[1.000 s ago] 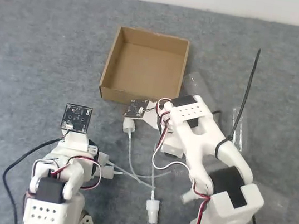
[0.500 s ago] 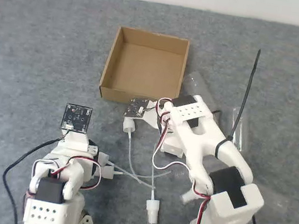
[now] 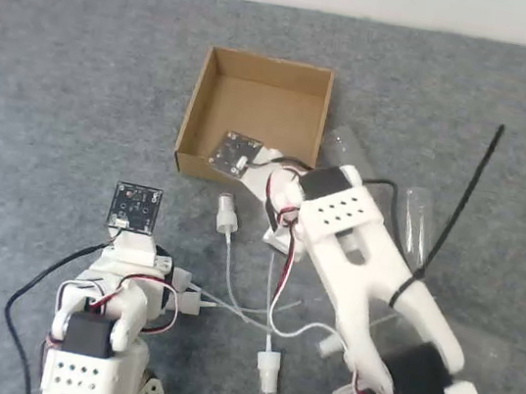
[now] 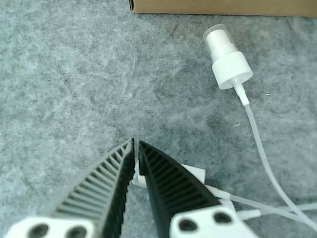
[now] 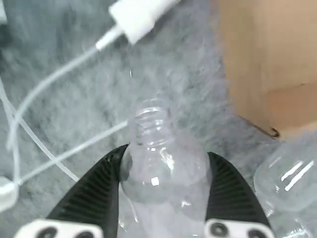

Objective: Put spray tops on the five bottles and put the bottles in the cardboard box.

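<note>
A: Holding anything, the right hand [image 5: 164,156]?
B: Yes, its fingers clasp a clear, open-necked bottle [image 5: 151,124] by the body, close to the front wall of the cardboard box [image 3: 254,126].
A: And the left hand [image 4: 136,145]?
B: Pinched together on nothing, low over the grey table [image 4: 59,74]. One spray top [image 4: 227,62] lies ahead of it, just before the box, its tube trailing back.
</note>
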`<control>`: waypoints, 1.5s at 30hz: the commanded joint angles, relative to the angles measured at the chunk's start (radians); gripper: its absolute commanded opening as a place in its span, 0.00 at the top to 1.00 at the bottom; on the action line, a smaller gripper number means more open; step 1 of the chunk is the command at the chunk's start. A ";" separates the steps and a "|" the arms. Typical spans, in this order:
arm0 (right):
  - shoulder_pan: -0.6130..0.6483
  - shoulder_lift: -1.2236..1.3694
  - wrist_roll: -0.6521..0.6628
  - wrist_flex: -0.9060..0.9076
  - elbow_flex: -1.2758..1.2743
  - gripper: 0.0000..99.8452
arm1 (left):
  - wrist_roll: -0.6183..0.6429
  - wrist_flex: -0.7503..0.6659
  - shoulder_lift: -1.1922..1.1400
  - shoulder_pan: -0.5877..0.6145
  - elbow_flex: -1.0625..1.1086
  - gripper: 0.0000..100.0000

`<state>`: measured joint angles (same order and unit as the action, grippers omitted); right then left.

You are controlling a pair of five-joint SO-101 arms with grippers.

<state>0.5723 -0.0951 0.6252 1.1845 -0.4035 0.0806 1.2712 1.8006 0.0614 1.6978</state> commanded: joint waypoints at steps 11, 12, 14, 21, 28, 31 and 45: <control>0.048 -0.254 -0.371 -0.010 0.041 0.88 | -0.006 -0.008 0.018 0.000 -0.013 0.99; 0.051 -0.278 -0.391 -0.005 0.040 0.88 | -0.006 -0.008 0.018 0.000 -0.013 0.99; 0.051 -0.329 -0.417 -0.012 0.015 0.88 | -0.006 -0.008 0.018 0.000 -0.013 0.99; 0.045 -0.516 -0.462 -0.119 -0.157 0.88 | -0.006 -0.008 0.018 0.000 -0.013 0.99; 0.045 -0.657 -0.471 -0.206 -0.302 0.88 | -0.006 -0.008 0.018 0.000 -0.013 0.99; 0.045 -0.697 -0.480 -0.206 -0.339 0.88 | -0.006 -0.008 0.018 0.000 -0.013 0.99; 0.045 -0.908 -0.562 -0.298 -0.516 0.88 | -0.006 -0.008 0.018 0.000 -0.013 0.99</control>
<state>0.6137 -0.9421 0.0713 0.9375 -0.9083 0.0806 1.2712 1.8006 0.0614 1.6978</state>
